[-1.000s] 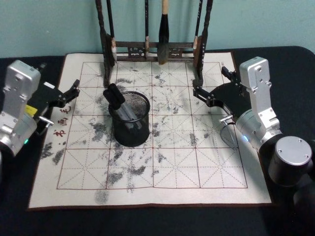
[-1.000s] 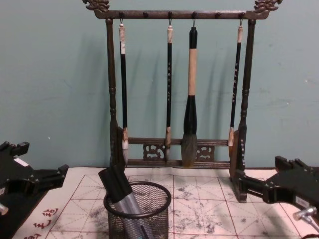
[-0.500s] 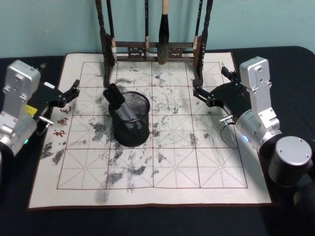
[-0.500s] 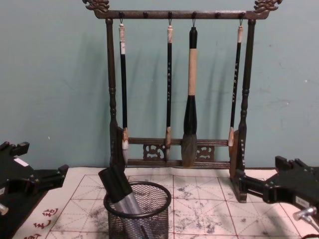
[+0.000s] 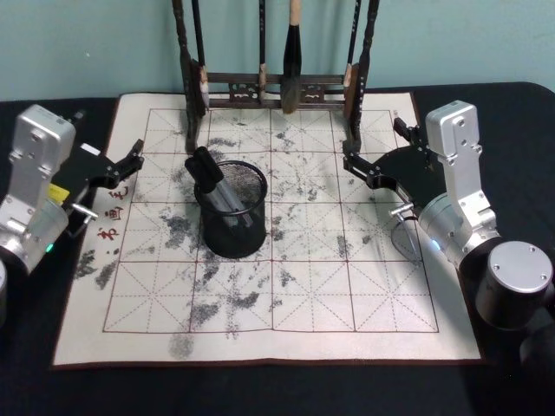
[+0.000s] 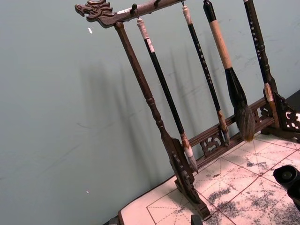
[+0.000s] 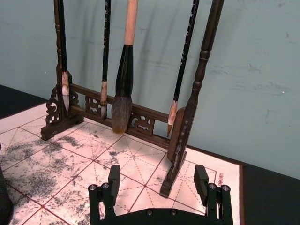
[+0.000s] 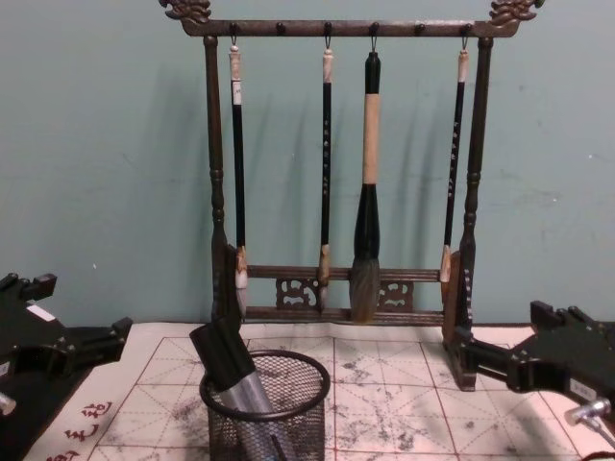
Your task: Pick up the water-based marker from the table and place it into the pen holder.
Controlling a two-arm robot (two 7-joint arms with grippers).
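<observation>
Two cylindrical markers (image 5: 217, 185) leaning in round wire-mesh pen holder (image 5: 232, 232)

Colours, quick rundown:
- pen holder (image 5: 232, 217): black wire mesh, solid black rim
- markers (image 5: 214, 180) inside it: black caps, grey barrels
- mat (image 5: 347, 295): cream, red grid lines, grey-black ink smudges, few red characters at edge just beside left gripper (image 5: 130, 159)
- brush rack (image 8: 336, 154): dark brown wood
- wall (image 8: 106, 144): teal
- tablecloth (image 5: 520, 113): black
- both grippers black, arms silver; right gripper (image 5: 354, 165)
</observation>
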